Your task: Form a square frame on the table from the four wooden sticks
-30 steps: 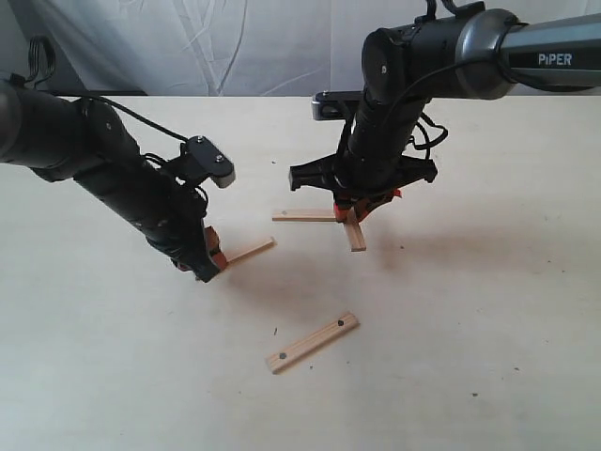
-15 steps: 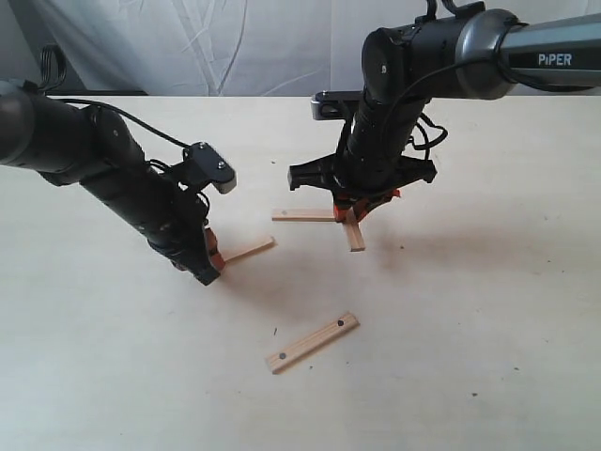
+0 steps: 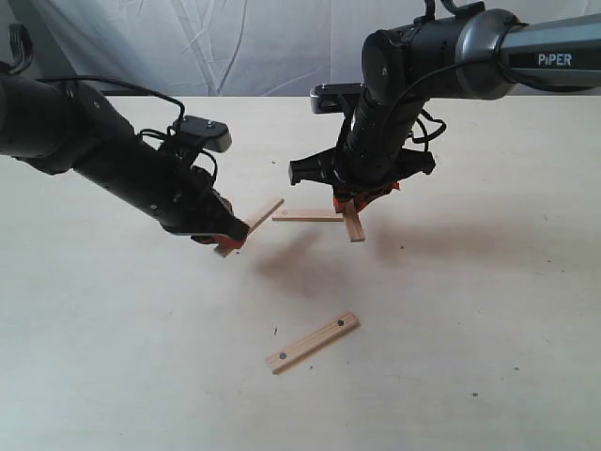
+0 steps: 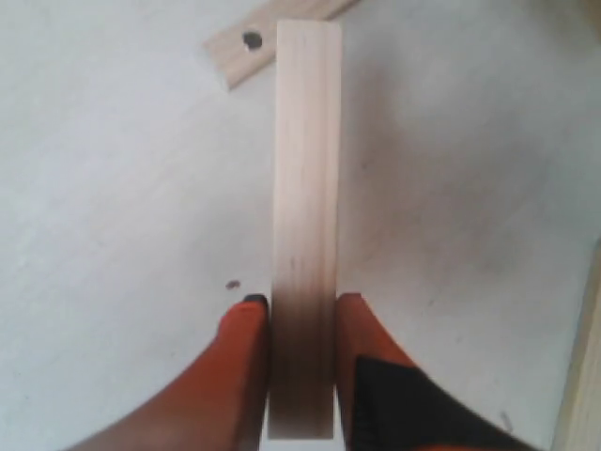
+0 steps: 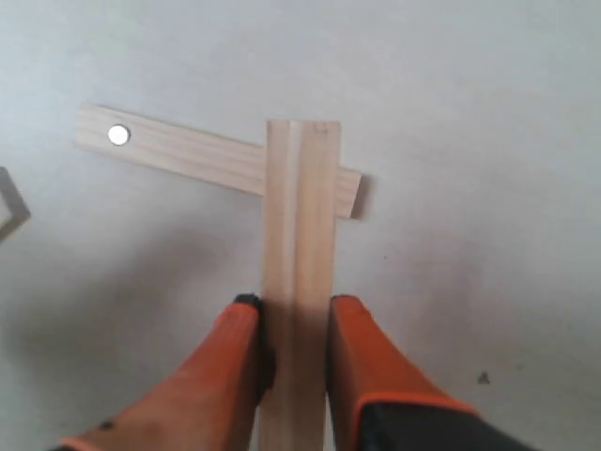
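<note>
In the view from outside, my left gripper (image 3: 230, 240) is clamped on one end of a thin flat strip of pale wood, the lifted stick (image 3: 263, 214). It looks raised off the wide pale cream table (image 3: 488, 357) and points toward the middle. My right gripper (image 3: 352, 207) is clamped on a second pale strip, the corner stick (image 3: 355, 228). This one crosses the end of a third strip, the flat stick (image 3: 302, 215), lying on the table. A fourth strip with two dark holes, the lone stick (image 3: 312, 342), lies well apart from the others, so the square frame has only one corner. In my left wrist view, my orange fingers (image 4: 242, 352) squeeze both sides of the lifted stick (image 4: 305, 178). In my right wrist view, my other orange fingers (image 5: 235, 357) squeeze the corner stick (image 5: 300, 235), which sits across the flat stick (image 5: 178, 155) near its end without a hole. I think my job now is to bring the lifted stick to the hole end of the flat stick. I should turn it to line up with the corner stick, hold it flat and go down slowly. That way I won't bump the flat stick.
</note>
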Tool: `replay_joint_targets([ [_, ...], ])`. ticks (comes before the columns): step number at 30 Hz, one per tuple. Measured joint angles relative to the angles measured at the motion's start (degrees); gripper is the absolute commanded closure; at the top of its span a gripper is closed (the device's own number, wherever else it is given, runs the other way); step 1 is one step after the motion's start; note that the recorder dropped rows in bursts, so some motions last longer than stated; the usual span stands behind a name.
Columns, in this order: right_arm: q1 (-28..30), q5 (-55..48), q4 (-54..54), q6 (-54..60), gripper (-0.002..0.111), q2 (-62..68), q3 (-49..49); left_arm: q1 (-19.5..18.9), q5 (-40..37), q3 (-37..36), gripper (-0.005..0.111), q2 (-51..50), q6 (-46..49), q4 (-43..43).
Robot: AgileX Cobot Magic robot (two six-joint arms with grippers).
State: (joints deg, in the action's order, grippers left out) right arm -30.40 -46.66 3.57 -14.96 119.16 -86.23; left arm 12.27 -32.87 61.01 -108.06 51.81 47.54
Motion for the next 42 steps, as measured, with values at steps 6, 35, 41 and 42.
replay_joint_targets([
  [6, 0.0, 1.25, -0.77, -0.29, 0.107, 0.0, 0.0, 3.09, 5.47, 0.0, 0.107, -0.12, -0.41, 7.09],
  [35, 0.0, 4.8, -1.57, -1.51, 0.107, 5.54, 0.0, 5.93, 11.18, 0.0, 0.107, -6.55, -11.08, 8.15],
  [41, 0.0, 4.77, -0.53, -1.51, 0.107, 6.46, 0.0, 5.93, 11.45, 0.0, 0.107, -6.55, -11.08, 8.68],
  [42, 0.0, 4.77, 0.05, -1.51, 0.107, 6.46, 0.0, 5.93, 11.55, 0.0, 0.107, -6.55, -11.08, 8.84],
])
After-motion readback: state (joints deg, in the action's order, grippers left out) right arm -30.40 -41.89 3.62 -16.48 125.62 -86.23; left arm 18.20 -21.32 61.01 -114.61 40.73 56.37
